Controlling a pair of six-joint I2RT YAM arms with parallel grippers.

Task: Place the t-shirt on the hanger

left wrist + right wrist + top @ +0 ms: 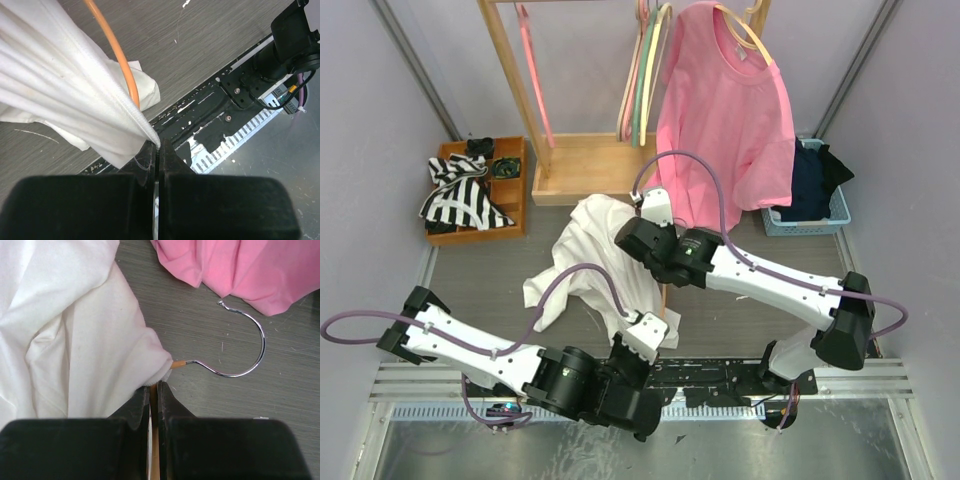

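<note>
the white t-shirt (592,248) lay bunched in a heap about the middle of the counter (480,285), one fold trailing towards the left edge and the rest gathered up between the two arms. the orange hanger (118,50) ran into the cloth; from the right wrist view only a short orange stub showed past the white fabric, and its silver hook (246,356) was held up above the counter beside the hem of the pink t-shirt (725,110).

the left gripper (157,146) sat on the near side of the heap, its jaws pressed together on a ribbed edge of the t-shirt, the cloth fanning out in pleats from the tips. the right gripper (154,389) sat at the far side of the heap, its jaws closed almost flat, with a sliver of the orange bar between them and white cloth bunched against the tips.

the pink t-shirt hung from a cream hanger (745,30) on a wooden rack (582,165) at the far edge. a blue basket (840,210) of dark clothes stood by the far right corner, and a wooden tray (510,205) with a black-and-white striped cloth (460,195) by the far left corner.
</note>
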